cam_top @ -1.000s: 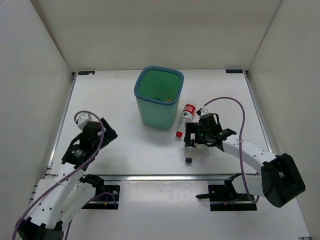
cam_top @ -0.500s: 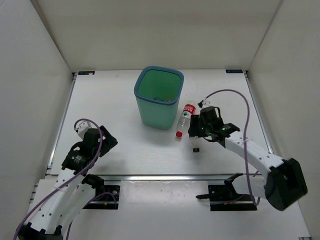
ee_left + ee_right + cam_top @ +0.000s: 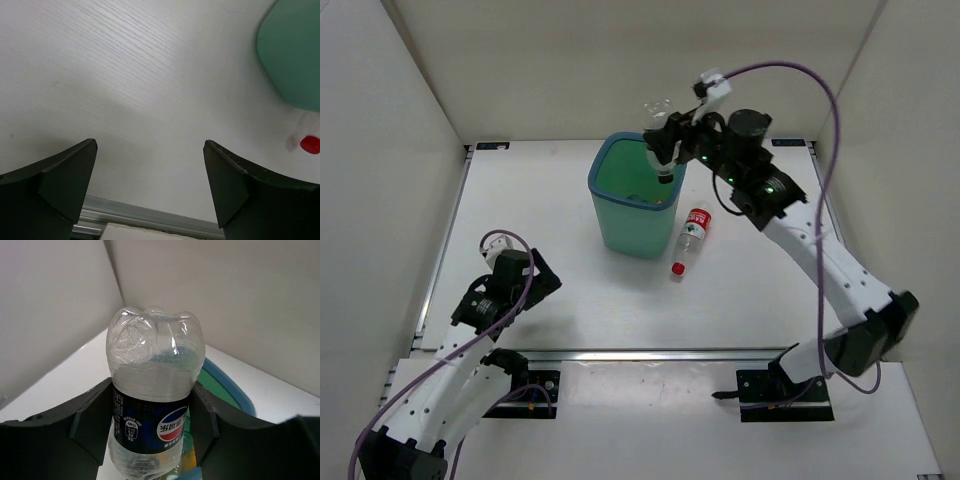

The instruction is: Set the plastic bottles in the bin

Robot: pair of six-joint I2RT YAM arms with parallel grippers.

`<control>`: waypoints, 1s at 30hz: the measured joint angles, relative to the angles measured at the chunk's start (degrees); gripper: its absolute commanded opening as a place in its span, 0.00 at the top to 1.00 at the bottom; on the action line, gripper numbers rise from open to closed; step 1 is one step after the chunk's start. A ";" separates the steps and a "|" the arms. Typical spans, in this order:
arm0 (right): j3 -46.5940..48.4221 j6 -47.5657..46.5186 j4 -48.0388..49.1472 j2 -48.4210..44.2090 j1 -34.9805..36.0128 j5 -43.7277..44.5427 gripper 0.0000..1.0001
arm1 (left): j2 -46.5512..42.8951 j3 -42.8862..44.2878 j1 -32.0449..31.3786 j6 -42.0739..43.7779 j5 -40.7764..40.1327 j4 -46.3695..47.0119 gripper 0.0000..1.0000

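Note:
My right gripper (image 3: 670,150) is raised above the back right corner of the teal bin (image 3: 630,228) and is shut on a clear plastic bottle (image 3: 662,140) with a dark blue label, cap pointing down. In the right wrist view both fingers (image 3: 92,412) press the bottle (image 3: 155,385) at its label, and the bin's blue rim (image 3: 231,386) lies below. Something orange (image 3: 188,459) shows inside the bin. A second clear bottle (image 3: 691,234) with a red label and red cap lies on the table right of the bin. Low at the front left, my left gripper (image 3: 532,268) is open and holds nothing (image 3: 150,150).
White walls close in the table on three sides. A metal rail (image 3: 650,353) runs along the near edge, also seen under the left fingers in the left wrist view. The bin's side (image 3: 295,55) and the lying bottle's red cap (image 3: 310,144) show at that view's right.
My right gripper closed on the blue-labelled bottle lying near the red-labelled one and carried it up and back over the bin. The left arm shifted slightly, still open.

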 measured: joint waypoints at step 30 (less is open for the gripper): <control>-25.46 4.79 -7.63 -16.15 -16.46 2.23 0.00 | 21.22 15.85 -23.04 24.96 7.50 5.42 0.01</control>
